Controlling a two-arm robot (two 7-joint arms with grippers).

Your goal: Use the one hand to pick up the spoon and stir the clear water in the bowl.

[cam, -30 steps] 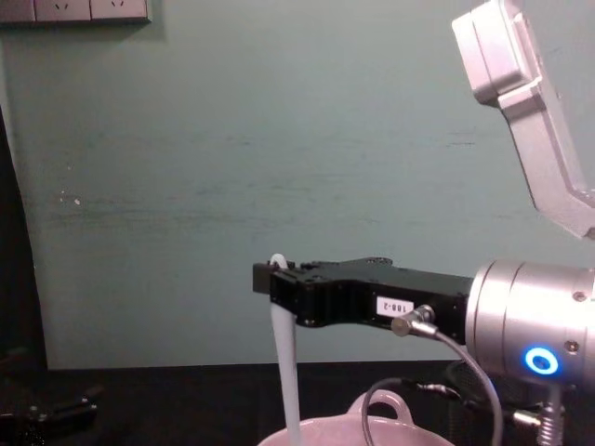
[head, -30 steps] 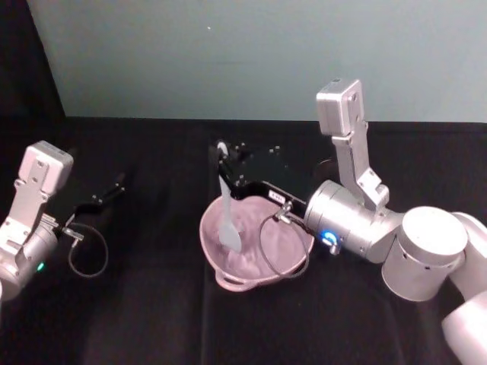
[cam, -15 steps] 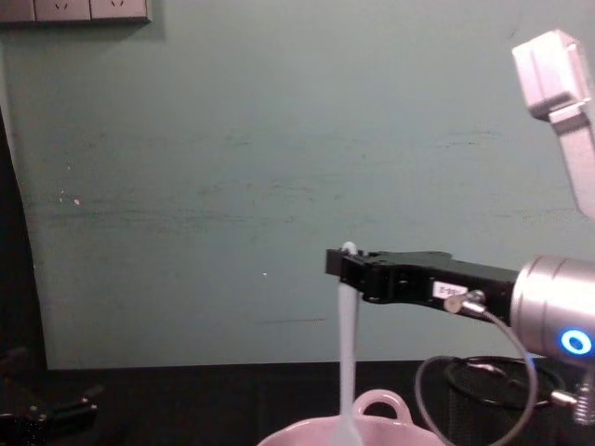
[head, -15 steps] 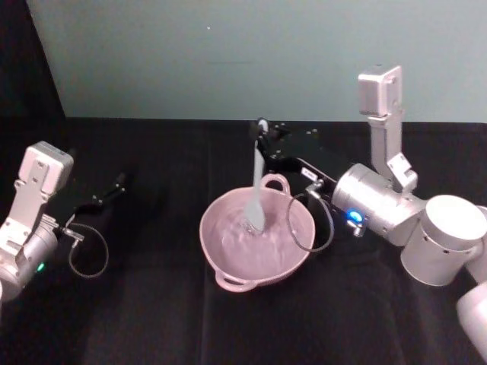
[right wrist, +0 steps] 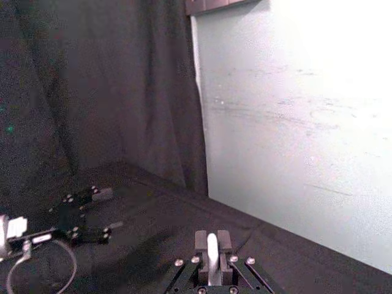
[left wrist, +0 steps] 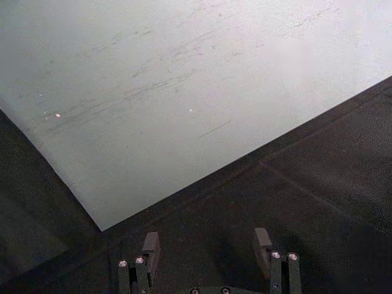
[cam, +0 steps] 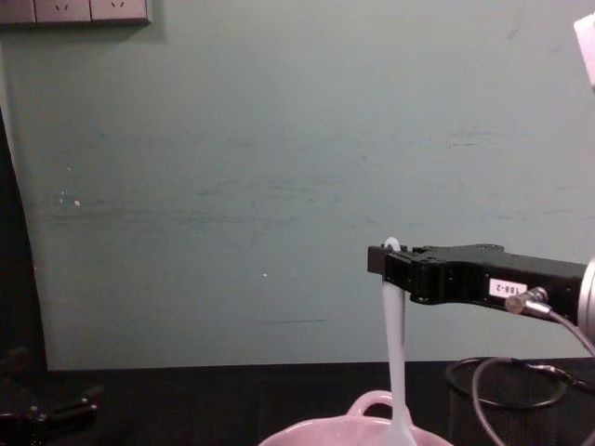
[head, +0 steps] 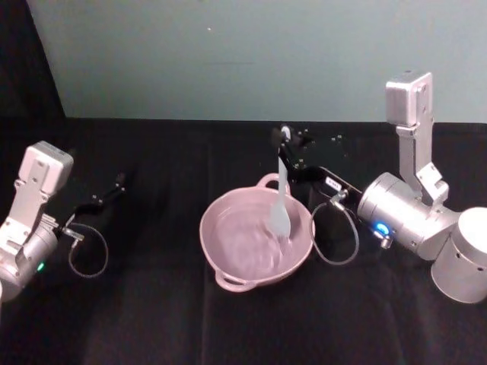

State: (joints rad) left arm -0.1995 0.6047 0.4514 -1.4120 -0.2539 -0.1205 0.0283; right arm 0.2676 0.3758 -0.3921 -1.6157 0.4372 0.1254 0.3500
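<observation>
while the jaws of the right hand [head: 284, 143] stay clamped on the tip of the spoon [head: 281, 190], its paddle has swept from the left side of the bowl [head: 205, 228] over to the right, still dipped in the water. so stirring looks properly underway imo, just needs more laps. left hand [head: 106, 196] is parked far left, jaws apart.

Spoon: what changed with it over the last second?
The right gripper, shut on the spoon, swept it across the water from the left side of the bowl to its right side. Grip unchanged; the bowl and the parked left gripper stayed put.
</observation>
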